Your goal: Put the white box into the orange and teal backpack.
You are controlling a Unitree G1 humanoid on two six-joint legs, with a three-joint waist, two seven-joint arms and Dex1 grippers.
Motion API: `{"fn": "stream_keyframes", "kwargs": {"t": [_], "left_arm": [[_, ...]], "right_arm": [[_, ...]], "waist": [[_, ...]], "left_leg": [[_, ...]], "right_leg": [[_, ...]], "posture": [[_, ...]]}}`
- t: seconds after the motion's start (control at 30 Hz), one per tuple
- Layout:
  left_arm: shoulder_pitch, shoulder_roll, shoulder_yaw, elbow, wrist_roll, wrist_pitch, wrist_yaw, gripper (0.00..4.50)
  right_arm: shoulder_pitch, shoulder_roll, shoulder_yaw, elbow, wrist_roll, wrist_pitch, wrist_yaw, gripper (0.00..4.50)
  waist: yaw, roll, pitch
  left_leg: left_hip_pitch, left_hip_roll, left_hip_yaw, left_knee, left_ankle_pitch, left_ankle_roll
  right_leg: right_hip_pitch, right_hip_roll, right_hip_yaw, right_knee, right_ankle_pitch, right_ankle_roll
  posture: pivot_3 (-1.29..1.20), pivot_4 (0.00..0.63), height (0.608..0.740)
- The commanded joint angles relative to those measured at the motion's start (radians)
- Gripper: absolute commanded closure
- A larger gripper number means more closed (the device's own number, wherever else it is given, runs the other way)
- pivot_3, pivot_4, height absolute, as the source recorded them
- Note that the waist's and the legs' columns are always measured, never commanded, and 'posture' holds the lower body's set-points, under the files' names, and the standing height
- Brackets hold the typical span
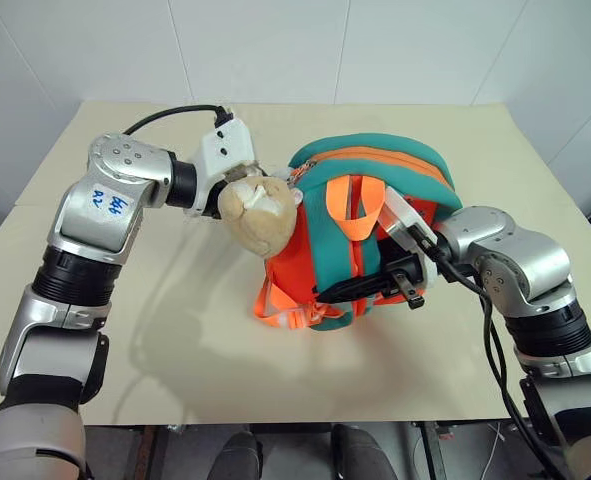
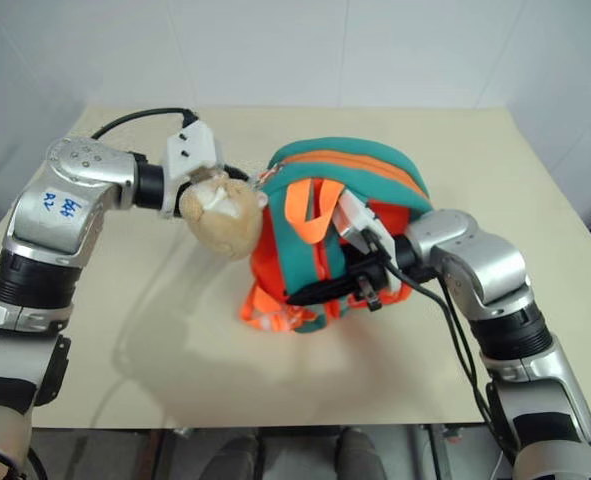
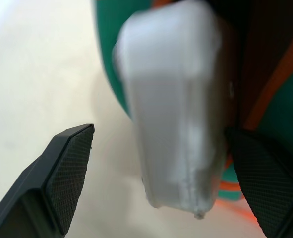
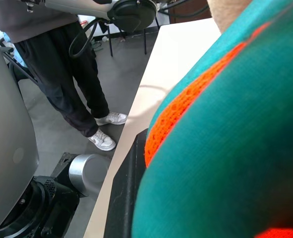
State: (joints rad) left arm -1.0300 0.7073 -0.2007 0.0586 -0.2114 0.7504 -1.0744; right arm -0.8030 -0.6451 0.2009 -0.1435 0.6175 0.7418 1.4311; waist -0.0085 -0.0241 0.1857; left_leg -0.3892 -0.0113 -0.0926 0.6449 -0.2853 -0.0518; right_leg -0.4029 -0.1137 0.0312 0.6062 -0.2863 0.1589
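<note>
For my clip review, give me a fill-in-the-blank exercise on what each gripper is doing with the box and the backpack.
1. In the left wrist view, the white box sits between the fingers of the ____ gripper.
2. The backpack has teal edging and a body coloured ____.
3. The right gripper is shut on a ____ strap of the backpack.
4. The backpack rests on the ____.

Missing words: left; orange; teal; table

Your table [image 1: 125,340] and its load.
You had a beige table carrying the orange and teal backpack [image 1: 325,270], which lay near its middle, with its tan plush toy [image 1: 260,215] at the backpack's left side.
</note>
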Motion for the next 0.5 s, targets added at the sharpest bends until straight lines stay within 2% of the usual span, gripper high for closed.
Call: {"fn": "stream_keyframes", "kwargs": {"t": [0.03, 0.17, 0.3, 0.5], "left_arm": [[0.01, 0.02, 0.05, -0.054, -0.027, 0.046, 0.015, 0.01], [0.023, 0.041, 0.116, 0.004, -0.032, 0.022, 0.049, 0.01], [0.006, 0.059, 0.212, 0.012, -0.096, 0.069, 0.054, 0.01], [0.03, 0.109, 0.248, -0.028, -0.129, 0.071, 0.041, 0.01]], "right_arm": [[-0.008, 0.005, -0.006, -0.02, 0.012, -0.006, -0.002, 3.94], [-0.007, 0.003, -0.008, -0.023, 0.015, -0.002, -0.005, 3.94], [-0.007, -0.002, -0.01, -0.024, 0.017, 0.001, -0.004, 3.94], [-0.011, -0.006, -0.009, -0.016, 0.015, 0.0, 0.003, 3.94]], "waist": [[-0.004, 0.0, 0.0], [-0.014, 0.0, 0.0], [-0.02, 0.0, 0.0], [-0.019, 0.0, 0.0]], "left_leg": [[0.0, 0.0, 0.0, 0.0, 0.0, -0.001], [0.0, 0.0, 0.0, 0.0, 0.001, -0.002], [0.0, 0.0, 0.0, 0.001, 0.001, -0.002], [0.0, 0.0, 0.001, 0.0, 0.002, -0.003]], "right_leg": [[0.0, 0.0, 0.0, 0.0, 0.0, 0.0], [-0.001, 0.0, 0.0, 0.001, 0.0, 0.0], [-0.001, 0.0, 0.0, 0.002, 0.0, 0.0], [-0.003, 0.0, 0.0, 0.002, 0.0, 0.0]], "posture": [[0.0, 0.15, 0.74], [0.0, 0.15, 0.74], [0.0, 0.15, 0.74], [0.0, 0.15, 0.74]]}}
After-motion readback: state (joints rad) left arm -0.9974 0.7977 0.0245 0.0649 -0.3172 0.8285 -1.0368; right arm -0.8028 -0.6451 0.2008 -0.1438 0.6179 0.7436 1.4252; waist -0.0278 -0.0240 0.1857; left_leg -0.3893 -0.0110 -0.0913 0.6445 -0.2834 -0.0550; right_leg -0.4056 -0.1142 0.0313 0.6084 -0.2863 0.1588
